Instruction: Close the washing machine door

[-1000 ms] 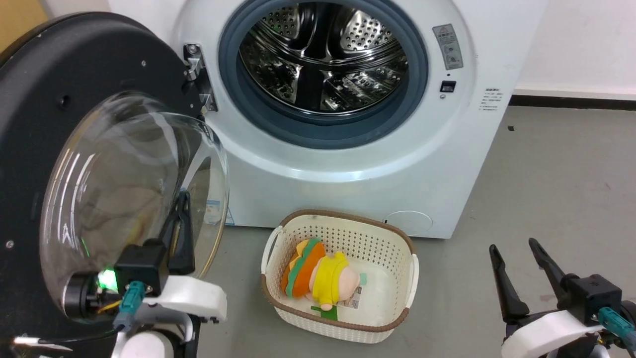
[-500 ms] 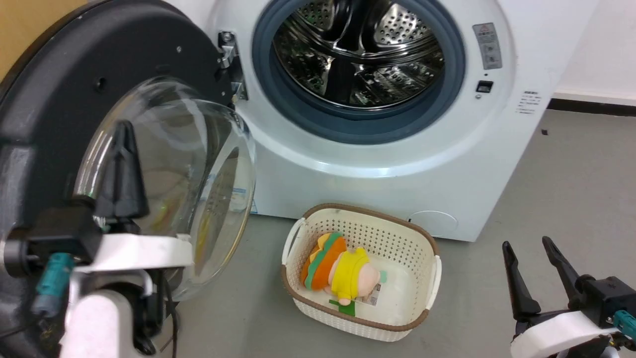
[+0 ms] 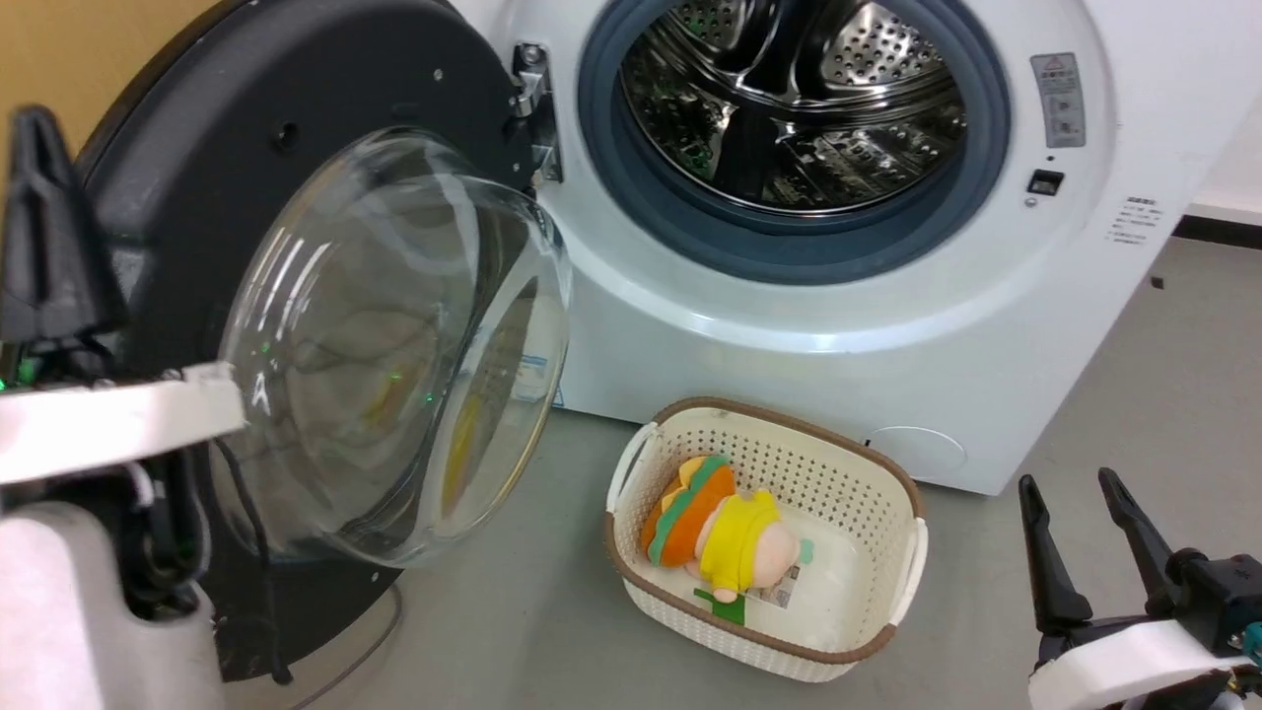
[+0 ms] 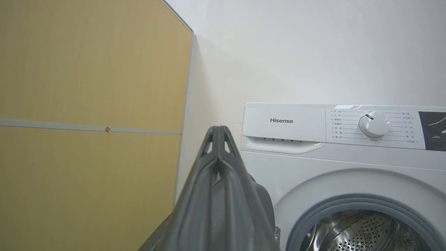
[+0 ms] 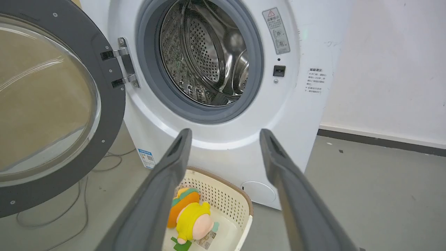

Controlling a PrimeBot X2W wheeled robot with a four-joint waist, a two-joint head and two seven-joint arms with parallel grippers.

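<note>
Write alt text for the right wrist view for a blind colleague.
The washing machine door stands wide open at left, hinged beside the steel drum of the white washing machine. The right hand is open, its two dark fingers rising in the foreground above a cream basket on the floor holding a plush toy.

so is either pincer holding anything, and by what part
Nothing is held: left pincer shut and empty by the washing machine door, right pincer open and empty.

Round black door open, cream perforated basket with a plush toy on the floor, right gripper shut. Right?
No: the right gripper is open, fingers apart in the right wrist view. The round black door is open; the cream perforated basket holds the plush toy.
</note>
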